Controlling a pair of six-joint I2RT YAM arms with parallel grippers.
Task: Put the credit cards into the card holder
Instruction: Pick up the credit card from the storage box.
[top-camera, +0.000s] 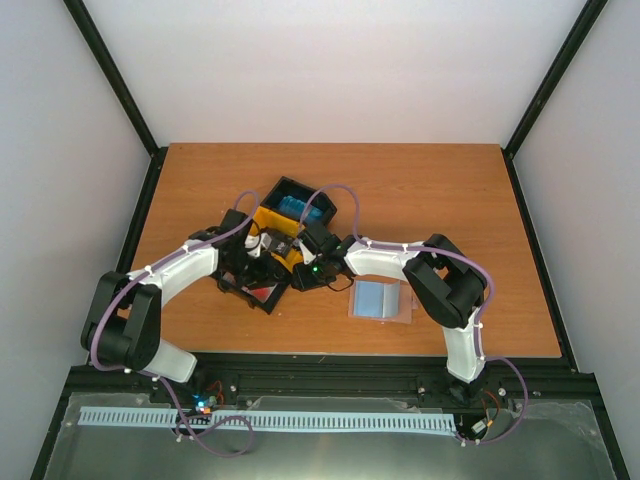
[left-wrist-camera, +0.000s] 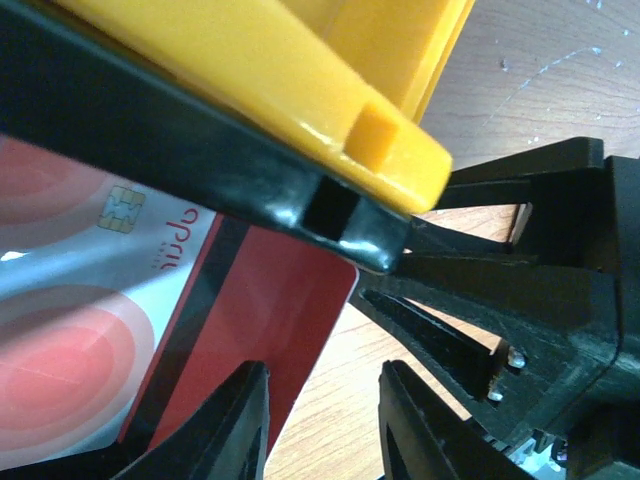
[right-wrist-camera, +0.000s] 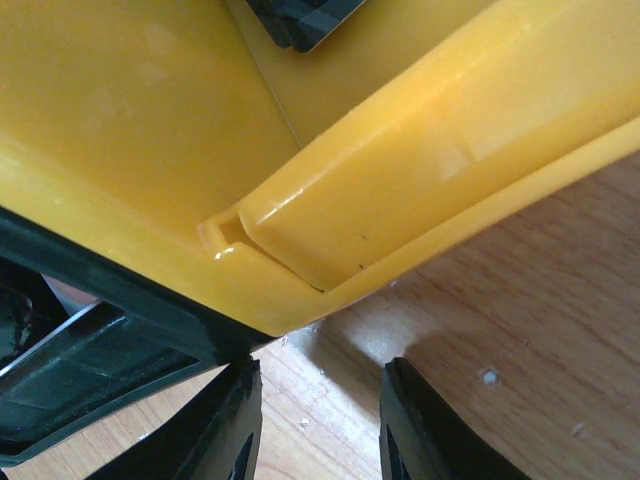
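Lying flat, red card (left-wrist-camera: 272, 322), long axis diagonal, left gripper (left-wrist-camera: 322, 388) apart, right gripper (right-wrist-camera: 320, 378) apart

The left arm (top-camera: 185, 265) and right arm (top-camera: 385, 258) meet at the three-bin tray (top-camera: 283, 182), light blue cards (top-camera: 293, 207) in its far bin; the card holder (top-camera: 404, 310) nearby bears a blue card (top-camera: 375, 298).

Yellow bin (right-wrist-camera: 150, 120) flanked by black bins (top-camera: 284, 185) — on a wooden table (top-camera: 430, 190)
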